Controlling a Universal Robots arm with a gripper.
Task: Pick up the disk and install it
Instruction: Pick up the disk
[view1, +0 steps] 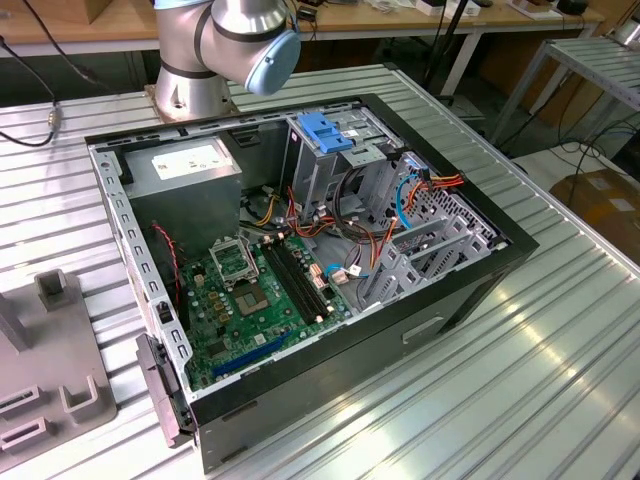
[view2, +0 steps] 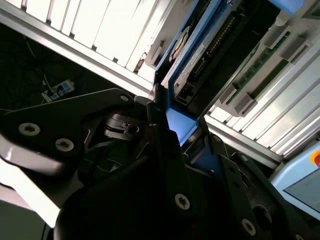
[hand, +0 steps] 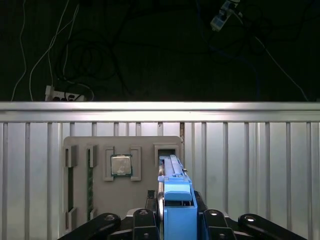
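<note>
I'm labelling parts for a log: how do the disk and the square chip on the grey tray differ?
The disk stands on edge, clamped in the gripper; the chip lies flat in a recess of the grey tray. The disk has blue plastic rails; the chip is silvery. The disk is long; the chip square.

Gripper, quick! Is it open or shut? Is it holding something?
Gripper: closed, holding the disk by its blue end, in both wrist views.
</note>
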